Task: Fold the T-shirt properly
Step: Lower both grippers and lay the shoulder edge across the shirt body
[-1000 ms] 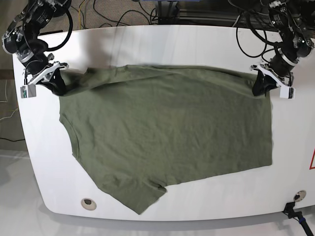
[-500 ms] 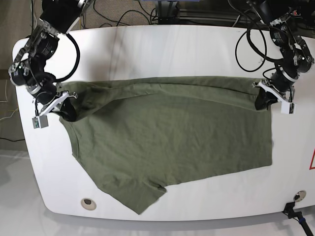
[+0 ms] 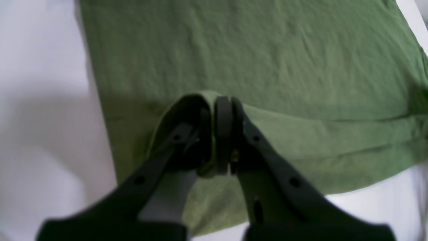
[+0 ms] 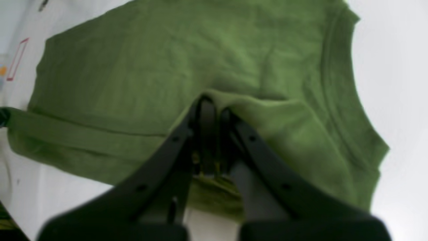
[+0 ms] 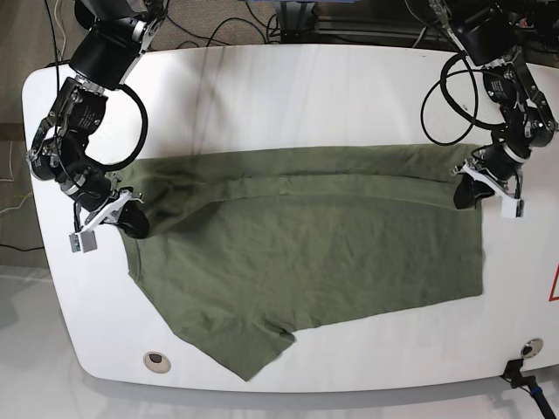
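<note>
The olive-green T-shirt (image 5: 306, 262) lies spread on the white table (image 5: 306, 87), with its far edge folded forward as a band over the body. My left gripper (image 5: 467, 194), at the right of the base view, is shut on the shirt's far right corner; in the left wrist view (image 3: 219, 113) the cloth (image 3: 234, 50) wraps over the fingertips. My right gripper (image 5: 131, 223), at the left of the base view, is shut on the far left corner by the sleeve; in the right wrist view (image 4: 212, 113) the cloth (image 4: 167, 60) drapes over it.
Cables hang over the table's back edge. A round grommet (image 5: 156, 360) sits near the front left edge. A black clamp (image 5: 524, 371) is at the front right corner. A red mark (image 5: 554, 284) shows at the right edge.
Both grippers have moved toward the front of the table, pulling the shirt's far edge over the body. The folded band has grown wider.
</note>
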{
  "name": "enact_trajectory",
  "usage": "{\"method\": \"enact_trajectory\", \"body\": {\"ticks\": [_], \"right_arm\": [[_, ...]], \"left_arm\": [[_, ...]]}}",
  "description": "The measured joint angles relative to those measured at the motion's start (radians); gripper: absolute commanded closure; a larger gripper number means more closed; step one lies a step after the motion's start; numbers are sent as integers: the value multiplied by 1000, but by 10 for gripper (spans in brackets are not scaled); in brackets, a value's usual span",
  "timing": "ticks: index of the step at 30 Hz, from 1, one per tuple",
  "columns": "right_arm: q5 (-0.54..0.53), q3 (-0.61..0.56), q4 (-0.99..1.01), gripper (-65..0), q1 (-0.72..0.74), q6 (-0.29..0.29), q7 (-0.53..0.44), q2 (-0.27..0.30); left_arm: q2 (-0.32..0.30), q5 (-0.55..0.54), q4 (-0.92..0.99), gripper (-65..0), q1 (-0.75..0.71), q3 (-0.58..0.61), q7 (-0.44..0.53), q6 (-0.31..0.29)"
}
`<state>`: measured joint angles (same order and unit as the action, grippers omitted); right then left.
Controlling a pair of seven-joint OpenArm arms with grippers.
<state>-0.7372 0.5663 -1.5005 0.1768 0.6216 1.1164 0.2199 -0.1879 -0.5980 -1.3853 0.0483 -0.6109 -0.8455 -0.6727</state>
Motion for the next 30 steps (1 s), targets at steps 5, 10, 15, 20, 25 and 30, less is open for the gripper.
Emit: {"method": "enact_trajectory", "body": {"ticks": [5,10,15,20,25,30], "right_arm": [[87,-3,4,0,18,0,-5,-11],[123,-8,5,0,23,0,-16,-28],[131,-10,5,0,23,0,-21,-26],[132,-8,5,-352,24,-24,-25,-21],[284,-7,3,-483,16,-35,-93,-20],[346,-8,-139,-473,-107,-34,-145,-20]], "left_arm": [[-26,-2,62,0,33,0,8,0],[-26,3,74,0,37,0,2,2],[-27,3,75,0,36,1,4,2],[-27,100,74,-339,81,-3,0,2],[-31,181,69,-341,101,-1,-1,2],[-74,294,-64,-341,58,17,81,2]]}}
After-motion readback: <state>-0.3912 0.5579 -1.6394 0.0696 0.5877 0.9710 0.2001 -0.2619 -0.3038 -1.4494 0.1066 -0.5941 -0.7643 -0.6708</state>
